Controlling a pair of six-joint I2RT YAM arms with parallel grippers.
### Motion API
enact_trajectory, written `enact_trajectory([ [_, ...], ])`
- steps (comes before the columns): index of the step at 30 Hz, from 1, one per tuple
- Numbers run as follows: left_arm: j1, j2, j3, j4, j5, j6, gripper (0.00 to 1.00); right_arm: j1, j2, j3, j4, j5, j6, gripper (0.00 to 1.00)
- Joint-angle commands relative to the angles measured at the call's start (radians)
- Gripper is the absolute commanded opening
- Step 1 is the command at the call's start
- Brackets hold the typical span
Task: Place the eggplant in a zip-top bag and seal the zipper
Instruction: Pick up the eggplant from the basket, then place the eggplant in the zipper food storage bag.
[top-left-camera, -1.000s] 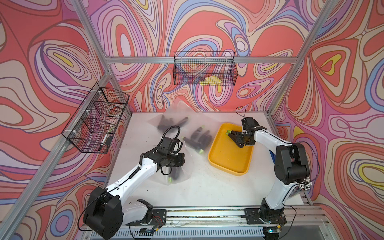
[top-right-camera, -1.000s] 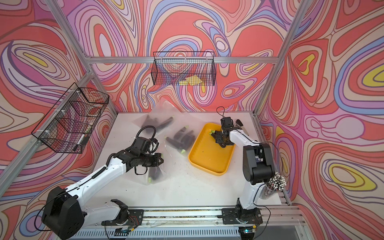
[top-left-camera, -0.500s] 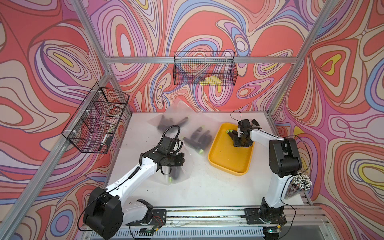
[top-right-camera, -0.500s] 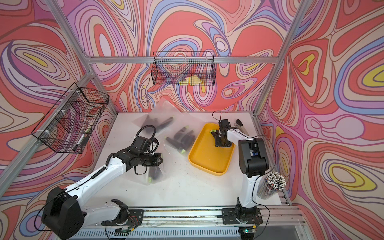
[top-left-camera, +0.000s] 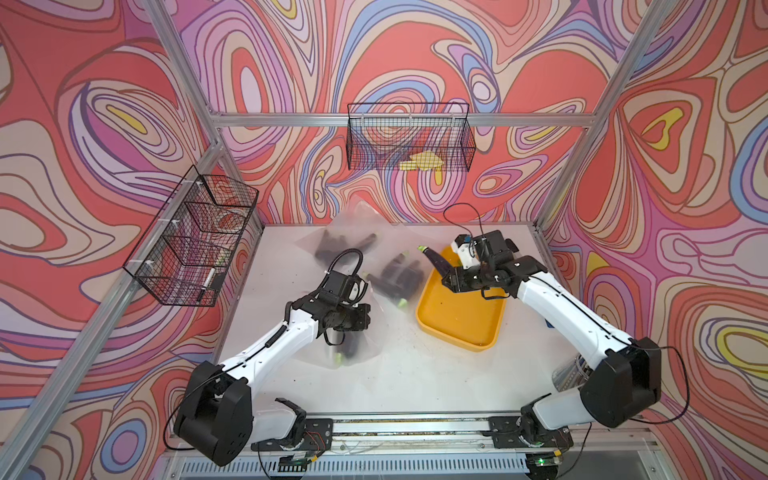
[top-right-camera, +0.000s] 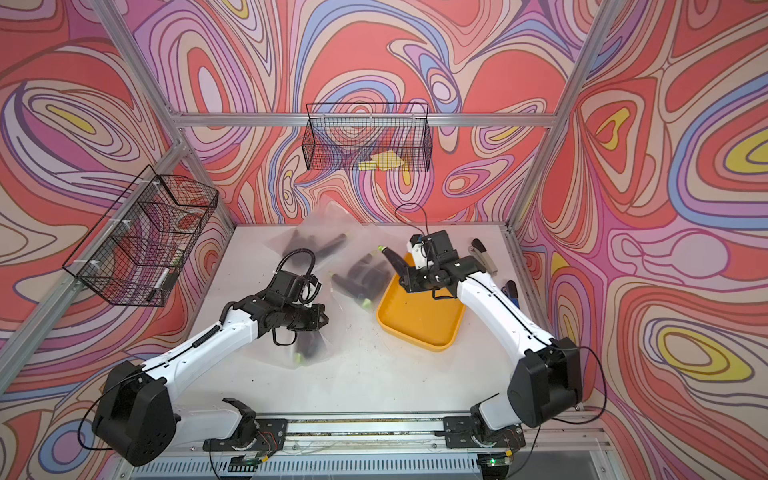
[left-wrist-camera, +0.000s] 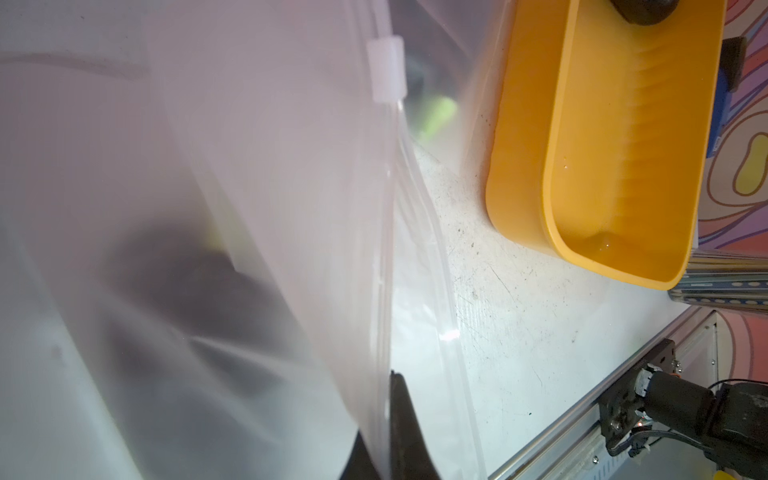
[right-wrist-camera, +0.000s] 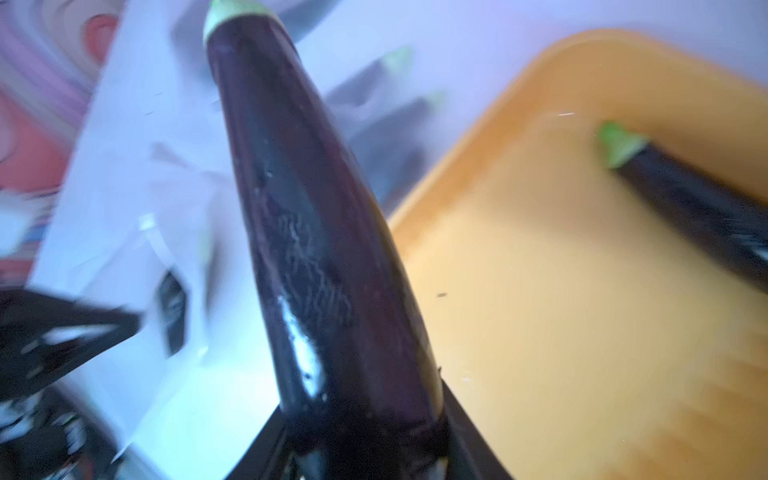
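Observation:
My right gripper (top-left-camera: 451, 279) (top-right-camera: 409, 282) (right-wrist-camera: 361, 415) is shut on the thick end of a dark purple eggplant (top-left-camera: 435, 259) (top-right-camera: 394, 261) (right-wrist-camera: 316, 249). The eggplant is lifted, its green tip pointing out over the far left corner of the yellow tray (top-left-camera: 457, 328) (top-right-camera: 419, 328). My left gripper (top-left-camera: 363, 318) (top-right-camera: 322, 320) (left-wrist-camera: 384, 415) is shut on the zipper edge of a clear zip-top bag (top-left-camera: 353, 345) (left-wrist-camera: 270, 208). The bag's mouth gapes, with its white slider (left-wrist-camera: 387, 68) at the far end. Another eggplant (top-left-camera: 347, 353) lies inside it.
A second eggplant (right-wrist-camera: 698, 199) lies in the tray. Two more bags of eggplants (top-left-camera: 399, 276) (top-left-camera: 345, 245) lie behind, toward the back wall. Wire baskets hang on the back wall (top-left-camera: 409, 137) and left wall (top-left-camera: 195, 237). Small tools (top-right-camera: 484, 255) lie right of the tray.
My right gripper has shut on an eggplant in the tray and lifted it up and to the left. The left gripper and its bag have stayed put.

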Motion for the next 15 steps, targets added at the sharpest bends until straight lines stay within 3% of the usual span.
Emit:
enact_trajectory([
  [1,0.008,-0.007,0.030,0.019,-0.013,0.009,0.00,0.085,-0.045,-0.065,-0.055,-0.170,0.068,0.46],
  [6,0.007,-0.032,0.035,0.024,-0.016,0.000,0.00,0.161,-0.043,-0.127,-0.052,-0.232,0.086,0.46],
  [15,0.007,-0.063,0.017,0.026,-0.013,-0.016,0.00,0.250,0.098,-0.057,-0.073,-0.170,0.099,0.46],
])
